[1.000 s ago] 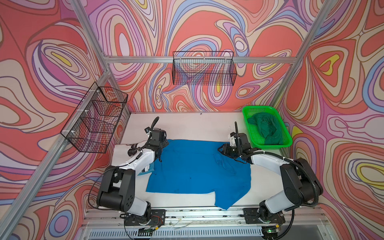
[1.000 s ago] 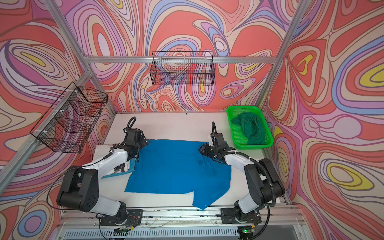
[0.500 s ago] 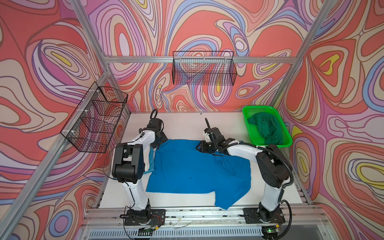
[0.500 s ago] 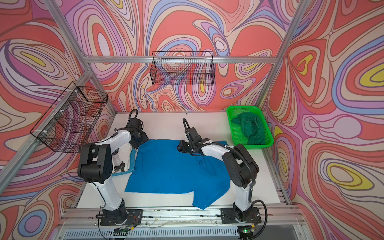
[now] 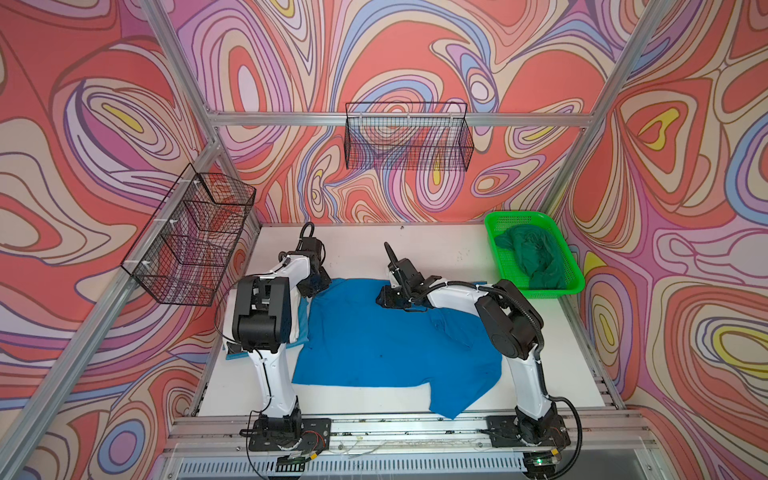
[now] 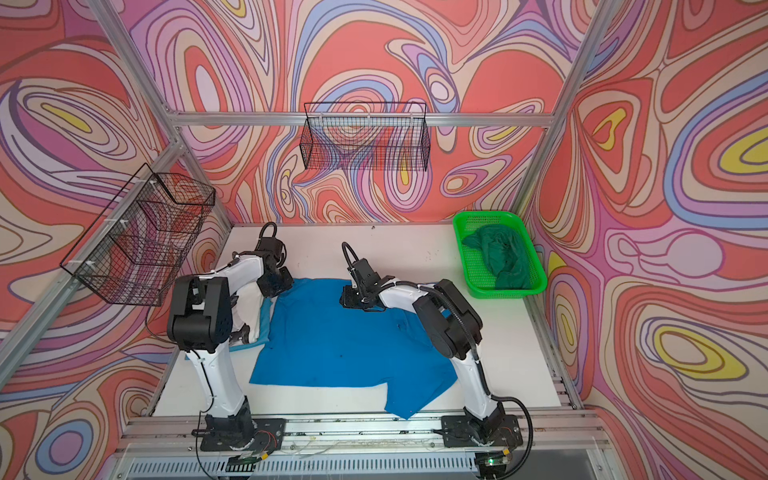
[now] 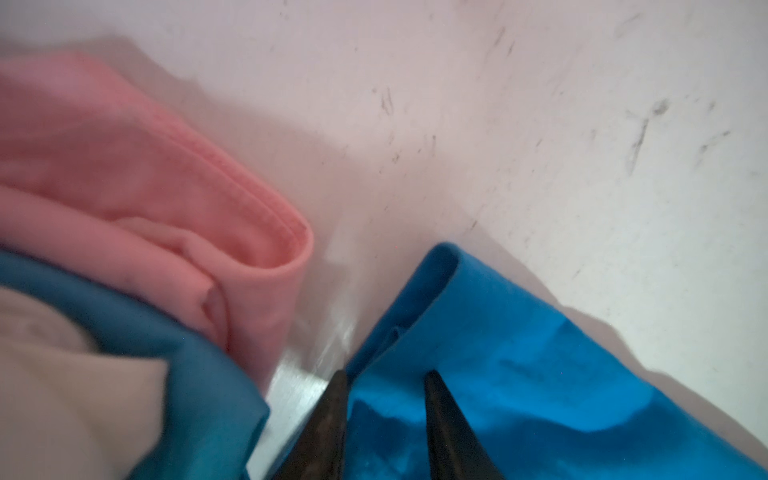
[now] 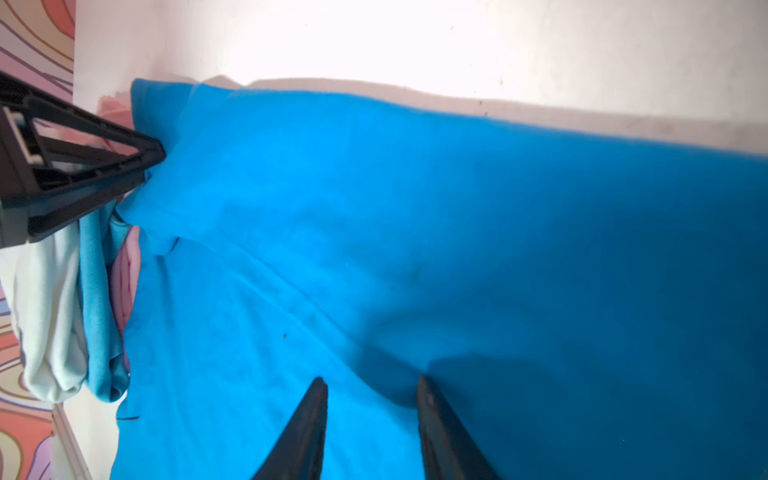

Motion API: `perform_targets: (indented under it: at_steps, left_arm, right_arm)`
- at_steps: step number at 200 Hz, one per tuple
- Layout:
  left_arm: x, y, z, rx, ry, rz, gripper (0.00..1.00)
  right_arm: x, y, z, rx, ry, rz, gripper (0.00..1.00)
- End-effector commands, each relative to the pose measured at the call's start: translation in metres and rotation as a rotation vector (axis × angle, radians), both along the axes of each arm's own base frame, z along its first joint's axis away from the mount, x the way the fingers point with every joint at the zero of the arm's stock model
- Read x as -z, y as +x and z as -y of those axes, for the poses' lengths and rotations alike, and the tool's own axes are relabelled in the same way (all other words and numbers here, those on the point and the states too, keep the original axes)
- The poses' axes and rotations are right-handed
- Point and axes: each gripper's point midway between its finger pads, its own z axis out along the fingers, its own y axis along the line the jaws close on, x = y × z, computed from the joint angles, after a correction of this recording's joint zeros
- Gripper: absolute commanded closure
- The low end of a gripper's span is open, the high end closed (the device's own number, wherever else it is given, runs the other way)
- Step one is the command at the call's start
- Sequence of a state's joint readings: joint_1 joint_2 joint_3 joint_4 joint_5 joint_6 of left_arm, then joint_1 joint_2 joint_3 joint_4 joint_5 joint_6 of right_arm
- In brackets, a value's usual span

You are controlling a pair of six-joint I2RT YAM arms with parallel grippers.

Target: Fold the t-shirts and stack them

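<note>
A plain bright blue cotton t-shirt (image 5: 374,340) (image 6: 332,345) lies spread across the middle of the scuffed white table (image 5: 457,249) (image 6: 415,249), the biggest thing on it. Its body is mostly flat, with a straight hem toward the table's near edge. One pointed flap hangs past that hem at the near right. Soft creases gather under the right arm, and a few dark specks show on the cloth.

At the table's far right corner sits a bright green plastic mesh basket (image 5: 552,292) (image 6: 507,293). A crumpled dark green t-shirt (image 5: 536,257) (image 6: 503,257) is heaped inside it.

Along the table's left edge rests a pile of folded cloth. A white folded shirt (image 6: 249,307) (image 8: 50,311) lies on top, a lighter blue folded shirt (image 7: 166,353) (image 8: 97,311) beneath it, and pink folded cloth (image 7: 145,187) below both.

The black left gripper (image 5: 322,286) (image 7: 384,374) is down at the blue shirt's far left corner, by the pile. Its jaws stand partly apart, with the rolled hem running between the tips. The black right gripper (image 5: 384,297) (image 8: 370,382) presses on the shirt's far edge near the table's middle. Its jaws are also partly apart, and a low hump of blue cloth rises between them.
</note>
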State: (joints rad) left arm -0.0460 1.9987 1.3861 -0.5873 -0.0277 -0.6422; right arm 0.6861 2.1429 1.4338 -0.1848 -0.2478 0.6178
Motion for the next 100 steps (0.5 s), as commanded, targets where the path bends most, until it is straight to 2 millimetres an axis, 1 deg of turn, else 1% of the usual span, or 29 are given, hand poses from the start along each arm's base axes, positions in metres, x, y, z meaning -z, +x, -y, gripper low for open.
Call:
perform_targets:
  at_steps: [1,25,46,70,86,100]
  left_arm:
    - [0.004,-0.005,-0.006,0.009,0.03,-0.043,0.77]
    - [0.006,-0.006,-0.008,0.014,0.039,-0.051,0.84]
    - [0.007,-0.007,-0.012,0.011,0.052,-0.058,0.85]
    - [0.009,-0.008,-0.017,0.005,0.061,-0.067,0.85]
    - [0.011,-0.009,-0.019,0.004,0.062,-0.074,0.85]
    - [0.012,-0.008,-0.02,0.007,0.063,-0.079,0.84]
  right_arm:
    - [0.025,0.004,0.012,0.028,-0.093,-0.006,0.65]
    - [0.032,0.007,0.02,0.046,-0.136,0.006,0.68]
    - [0.037,0.007,0.032,0.074,-0.193,0.014,0.7]
    - [0.044,0.001,0.045,0.094,-0.227,0.007,0.7]
    - [0.051,-0.005,0.048,0.088,-0.223,-0.016,0.71]
    - [0.052,-0.011,0.05,0.085,-0.217,-0.028,0.71]
